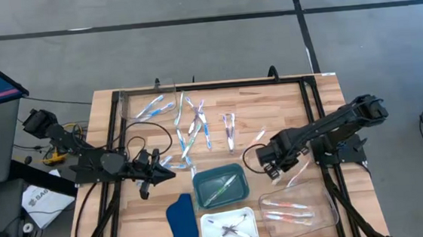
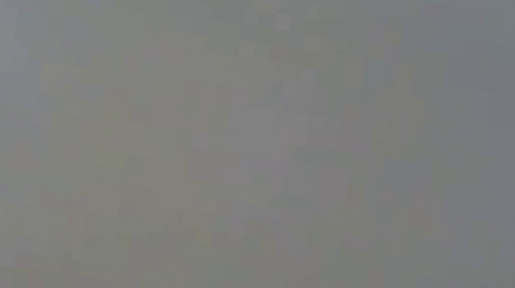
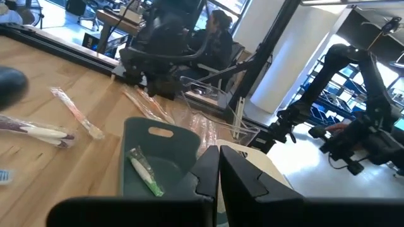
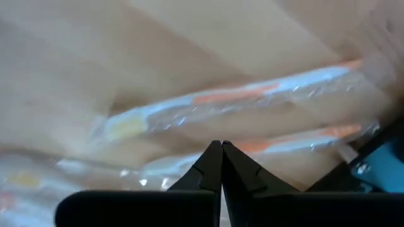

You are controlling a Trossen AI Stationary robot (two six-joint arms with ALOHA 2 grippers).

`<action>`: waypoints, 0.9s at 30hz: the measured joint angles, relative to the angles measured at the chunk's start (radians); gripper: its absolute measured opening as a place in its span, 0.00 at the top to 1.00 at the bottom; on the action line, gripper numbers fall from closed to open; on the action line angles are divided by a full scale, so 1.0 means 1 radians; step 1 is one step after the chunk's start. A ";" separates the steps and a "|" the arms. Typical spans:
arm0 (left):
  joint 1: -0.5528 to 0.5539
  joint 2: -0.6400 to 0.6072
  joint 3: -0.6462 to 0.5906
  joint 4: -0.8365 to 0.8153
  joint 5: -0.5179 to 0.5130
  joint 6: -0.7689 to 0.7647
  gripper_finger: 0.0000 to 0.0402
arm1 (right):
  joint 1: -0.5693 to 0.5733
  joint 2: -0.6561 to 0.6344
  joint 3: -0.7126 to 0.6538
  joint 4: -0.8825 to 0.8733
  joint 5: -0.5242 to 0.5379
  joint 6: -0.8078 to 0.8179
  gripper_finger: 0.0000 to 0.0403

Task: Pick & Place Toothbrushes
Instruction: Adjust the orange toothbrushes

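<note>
right gripper (image 4: 221, 151) is pinched closed, empty, low over wrapped pink-orange toothbrushes (image 4: 252, 94) on the wooden table (image 1: 271, 106) by the clear tray (image 1: 321, 214). left gripper (image 3: 219, 165), also closed, hovers beside the teal tray (image 3: 170, 151) holding a green toothbrush (image 3: 144, 171). the low view shows only grey.

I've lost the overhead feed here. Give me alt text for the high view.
On a wooden table, the shut right gripper hovers beside a clear tray and the shut left gripper beside a green tray. Loose toothbrushes lie scattered at centre.
</note>
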 joint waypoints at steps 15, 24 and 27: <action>-0.021 0.000 0.000 0.000 0.003 0.000 0.98 | -0.039 0.000 -0.148 0.098 -0.004 0.003 1.00; -0.029 0.000 0.000 0.007 -0.001 -0.001 0.98 | -0.078 0.000 -0.148 0.108 -0.002 -0.007 1.00; -0.032 0.000 0.000 0.008 -0.001 -0.001 0.98 | -0.070 0.000 -0.148 0.109 -0.003 -0.007 1.00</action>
